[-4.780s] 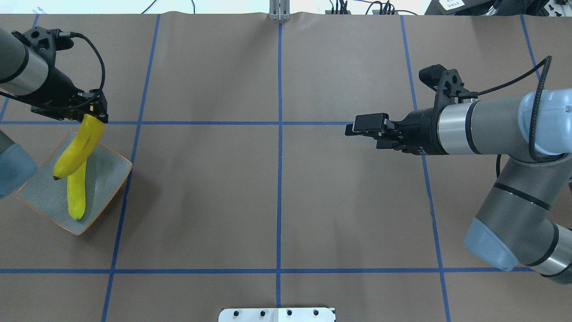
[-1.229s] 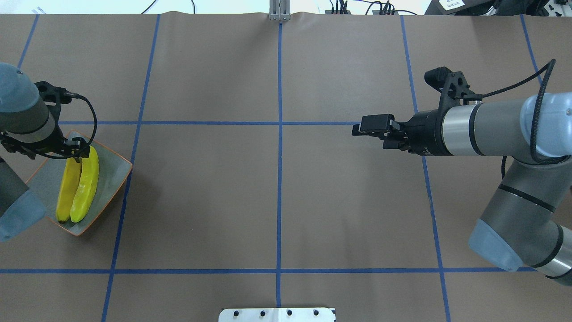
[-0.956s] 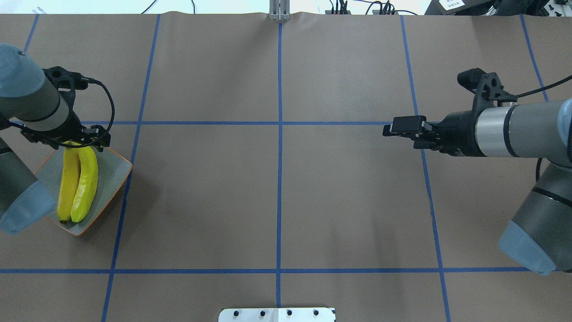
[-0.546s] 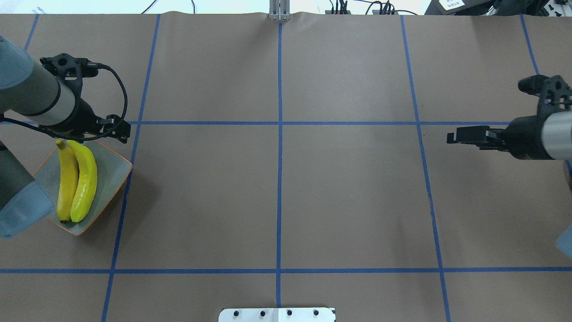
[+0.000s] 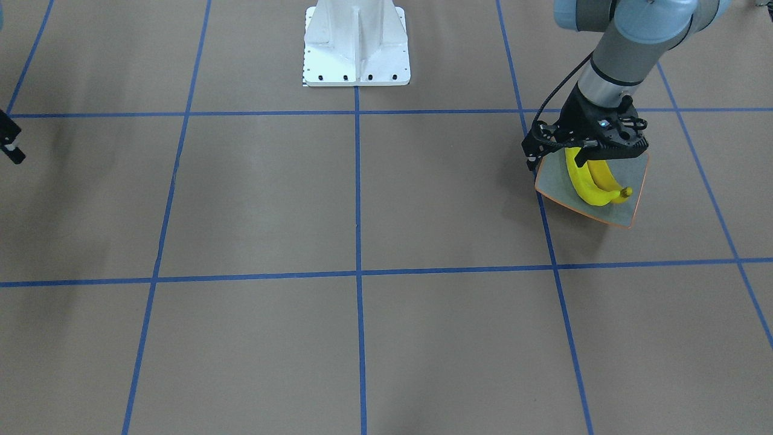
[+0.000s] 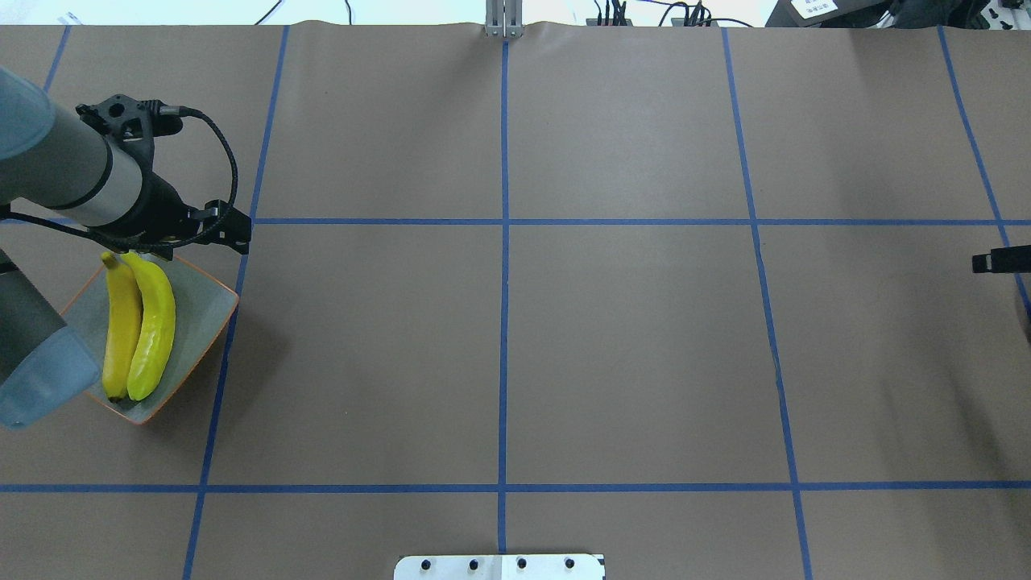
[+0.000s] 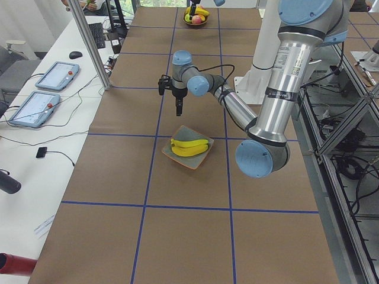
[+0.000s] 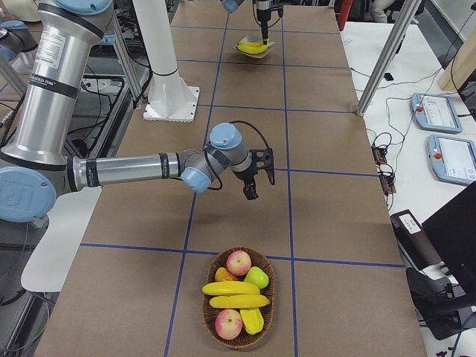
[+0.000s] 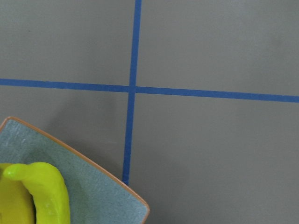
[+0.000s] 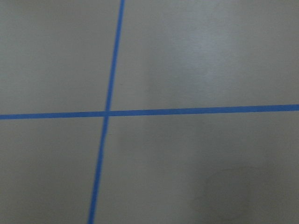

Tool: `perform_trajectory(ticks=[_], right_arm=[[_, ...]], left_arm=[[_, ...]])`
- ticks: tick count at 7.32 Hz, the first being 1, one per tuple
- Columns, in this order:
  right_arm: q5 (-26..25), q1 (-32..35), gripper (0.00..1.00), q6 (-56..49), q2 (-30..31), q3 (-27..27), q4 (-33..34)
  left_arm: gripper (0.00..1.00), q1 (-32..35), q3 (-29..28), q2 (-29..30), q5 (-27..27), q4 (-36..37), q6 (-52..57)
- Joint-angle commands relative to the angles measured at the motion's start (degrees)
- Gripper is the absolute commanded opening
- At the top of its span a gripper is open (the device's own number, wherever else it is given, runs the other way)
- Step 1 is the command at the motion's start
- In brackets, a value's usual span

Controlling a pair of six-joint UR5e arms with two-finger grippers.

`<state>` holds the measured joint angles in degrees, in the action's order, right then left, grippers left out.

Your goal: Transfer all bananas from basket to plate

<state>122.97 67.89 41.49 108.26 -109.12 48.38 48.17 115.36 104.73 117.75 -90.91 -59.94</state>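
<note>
Broadly, the brown paper-covered counter (image 6: 628, 346), marked into squares by blue tape lines (image 6: 503, 322), is carrying everything. The grey-and-silver left arm (image 6: 72, 173) is reaching over the counter's left end, and the matching right arm (image 8: 126, 169) is stretching low over its right half. The white metal robot base (image 5: 356, 42) is standing at the robot's edge. Near the counter's right end, the oval woven wicker basket (image 8: 271, 294) is holding two bright yellow curved bananas (image 8: 232, 288) lying side by side among red-and-yellow apples (image 8: 239, 262) and a green fruit (image 8: 256, 277). At the left end, the squarish grey-blue glossy plate with a thin orange rim (image 6: 197, 314) is bearing two more bananas (image 6: 153, 330), touching along their length. The black left end effector (image 5: 555, 163) is hanging above the counter just beside the plate's corner, its fingers spread and gripping nothing. The black right end effector (image 6: 989, 262) is showing only partly at the overhead view's edge; its fingers are spread.
</note>
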Motion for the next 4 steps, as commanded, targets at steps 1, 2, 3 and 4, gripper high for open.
perform_trajectory(ticks=[1,2,3,4], right_arm=[[0.52,7.66,1.0,-8.16,5.01,4.86,0.05],[0.52,11.52,1.0,-10.7,5.72,8.27,0.14],[0.52,14.7,1.0,-14.82,5.29,13.01,0.23],[0.52,15.51,1.0,-17.73,5.03,17.58,0.14]], left_arm=[[1.0,-0.01,0.04,0.04,0.02,-0.06,-1.67],[1.0,-0.09,0.04,0.04,0.02,-0.06,-1.76],[1.0,-0.1,0.04,0.04,-0.07,-0.06,-1.85],[1.0,-0.1,0.12,0.04,0.02,-0.06,-1.85]])
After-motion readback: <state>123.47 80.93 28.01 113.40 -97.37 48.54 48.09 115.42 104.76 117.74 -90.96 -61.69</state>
